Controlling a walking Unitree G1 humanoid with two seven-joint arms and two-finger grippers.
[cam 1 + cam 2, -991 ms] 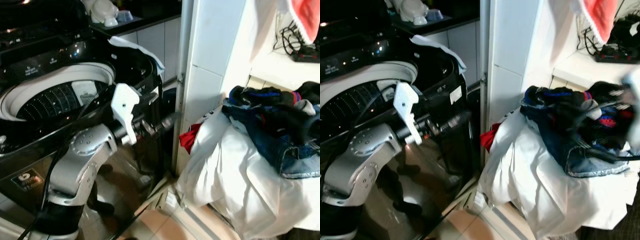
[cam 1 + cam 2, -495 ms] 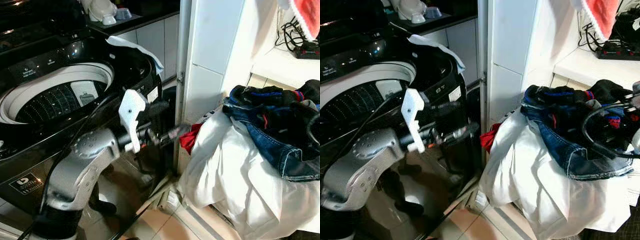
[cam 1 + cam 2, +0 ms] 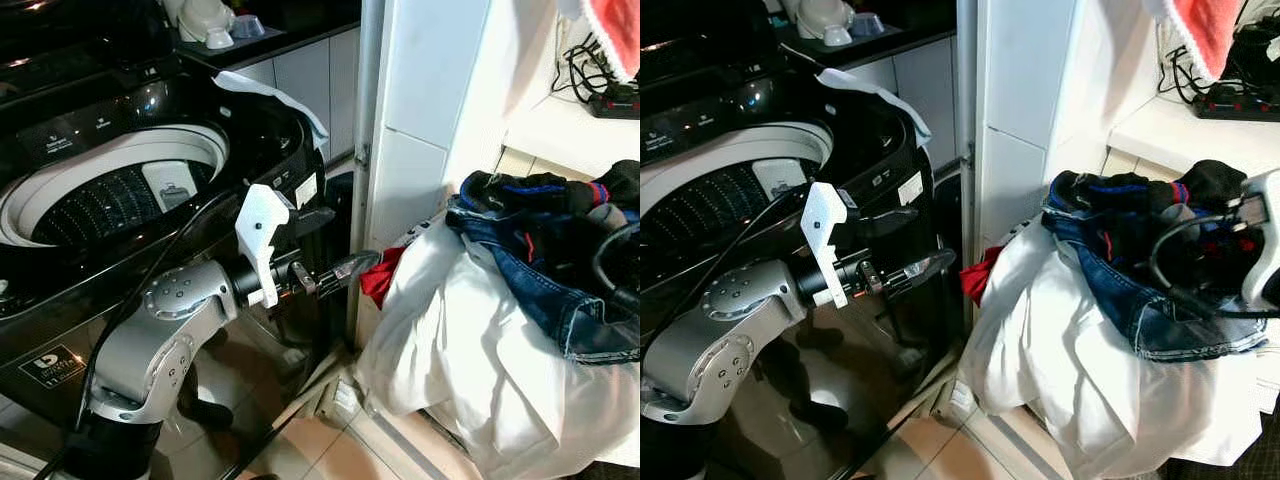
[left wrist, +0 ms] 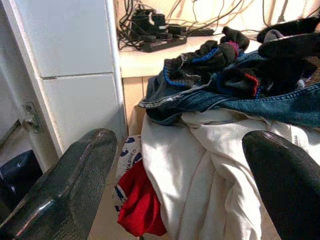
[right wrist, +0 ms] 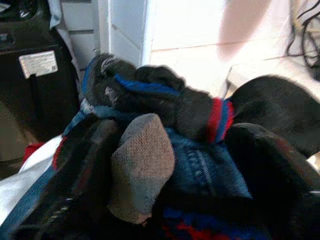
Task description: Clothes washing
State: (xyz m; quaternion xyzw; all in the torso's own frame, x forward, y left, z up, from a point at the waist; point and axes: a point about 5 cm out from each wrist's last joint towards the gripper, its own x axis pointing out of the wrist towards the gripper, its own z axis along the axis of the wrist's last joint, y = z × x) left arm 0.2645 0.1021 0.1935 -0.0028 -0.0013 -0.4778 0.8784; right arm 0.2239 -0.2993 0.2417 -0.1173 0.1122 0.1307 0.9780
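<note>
Beside the open washing machine (image 3: 110, 190) | left gripper (image 3: 340, 245) spread wide, empty, aimed at laundry pile (image 3: 545, 250) | right gripper (image 5: 165, 185) open over jeans (image 5: 210, 170) (grey sock (image 5: 142, 160) between its fingers, wrist view)

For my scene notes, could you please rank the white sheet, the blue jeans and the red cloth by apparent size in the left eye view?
1. white sheet
2. blue jeans, partly cut off by the frame
3. red cloth, mostly tucked behind the sheet
</note>
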